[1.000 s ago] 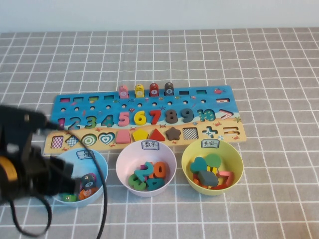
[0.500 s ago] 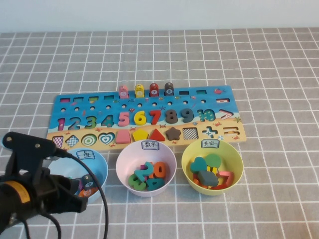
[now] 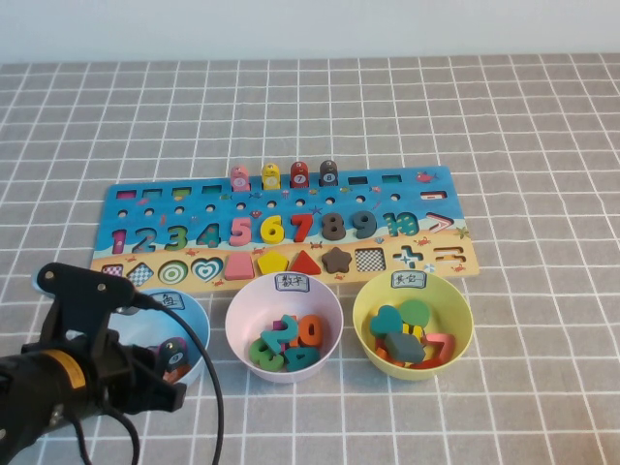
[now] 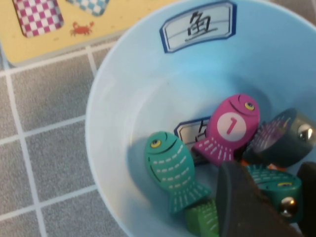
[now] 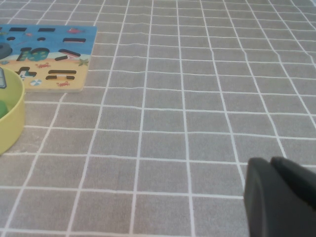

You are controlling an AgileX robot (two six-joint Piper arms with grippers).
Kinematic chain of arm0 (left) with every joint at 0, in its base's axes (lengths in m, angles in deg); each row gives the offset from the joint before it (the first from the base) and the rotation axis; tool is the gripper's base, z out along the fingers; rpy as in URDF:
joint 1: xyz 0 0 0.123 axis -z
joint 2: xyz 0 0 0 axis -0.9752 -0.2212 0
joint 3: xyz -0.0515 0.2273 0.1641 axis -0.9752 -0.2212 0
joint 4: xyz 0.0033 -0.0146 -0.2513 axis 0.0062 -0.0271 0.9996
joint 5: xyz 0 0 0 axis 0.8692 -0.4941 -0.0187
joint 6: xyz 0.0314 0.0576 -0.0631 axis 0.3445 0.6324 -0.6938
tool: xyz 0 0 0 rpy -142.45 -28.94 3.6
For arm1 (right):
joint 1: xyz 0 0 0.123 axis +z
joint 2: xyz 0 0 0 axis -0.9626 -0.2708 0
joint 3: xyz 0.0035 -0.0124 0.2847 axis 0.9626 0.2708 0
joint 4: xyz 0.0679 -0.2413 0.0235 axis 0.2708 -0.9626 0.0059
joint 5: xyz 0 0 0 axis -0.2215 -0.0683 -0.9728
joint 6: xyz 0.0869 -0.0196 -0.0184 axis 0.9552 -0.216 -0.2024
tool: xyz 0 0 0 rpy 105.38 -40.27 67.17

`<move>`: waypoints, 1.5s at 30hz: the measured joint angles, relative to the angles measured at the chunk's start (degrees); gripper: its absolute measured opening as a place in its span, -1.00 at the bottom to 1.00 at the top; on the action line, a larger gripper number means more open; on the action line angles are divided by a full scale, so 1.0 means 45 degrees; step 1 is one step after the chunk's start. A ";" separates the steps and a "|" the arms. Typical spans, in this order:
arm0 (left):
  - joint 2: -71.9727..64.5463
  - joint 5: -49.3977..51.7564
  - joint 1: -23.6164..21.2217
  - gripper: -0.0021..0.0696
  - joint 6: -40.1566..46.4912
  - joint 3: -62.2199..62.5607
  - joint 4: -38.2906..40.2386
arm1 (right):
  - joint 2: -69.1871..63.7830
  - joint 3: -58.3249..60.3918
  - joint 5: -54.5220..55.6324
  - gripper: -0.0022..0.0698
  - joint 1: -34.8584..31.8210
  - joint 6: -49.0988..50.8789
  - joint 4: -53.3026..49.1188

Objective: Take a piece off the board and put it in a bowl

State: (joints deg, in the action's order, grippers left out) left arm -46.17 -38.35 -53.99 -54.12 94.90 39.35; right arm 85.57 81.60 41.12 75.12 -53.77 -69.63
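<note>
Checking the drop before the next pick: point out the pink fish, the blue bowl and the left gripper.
pink fish [image 4: 229, 127]: left wrist view, on its white number disc.
blue bowl [image 4: 113, 94]: left wrist view, on the bare inner wall.
left gripper [image 3: 145, 380]: high view, at the fingertips over the blue bowl.

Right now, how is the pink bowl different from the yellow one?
The pink bowl sits in the middle and holds number pieces; the yellow bowl sits on the robot's right and holds shape pieces such as a teal heart. Both carry a label and stand below the board. The left hand hovers over the blue bowl; the right hand is parked over bare table.
</note>
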 joint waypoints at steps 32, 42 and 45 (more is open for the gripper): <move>0.1462 0.2454 0.0000 0.16 -0.0079 0.1090 -0.0008 | 0.0000 0.0000 0.0000 -0.99 0.0000 0.0000 0.0000; 0.6910 0.4610 0.0000 -0.76 -0.0079 0.1427 0.0046 | 0.0000 0.0000 0.0000 -0.99 0.0000 0.0000 0.0000; 0.8894 0.4982 0.0000 -0.90 -0.0079 0.1427 0.0070 | 0.0000 0.0000 0.0000 -0.99 0.0000 0.0000 0.0000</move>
State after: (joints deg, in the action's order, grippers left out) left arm -6.14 -15.93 -53.99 -54.48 101.32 39.67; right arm 85.57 81.60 41.12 75.12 -53.77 -69.63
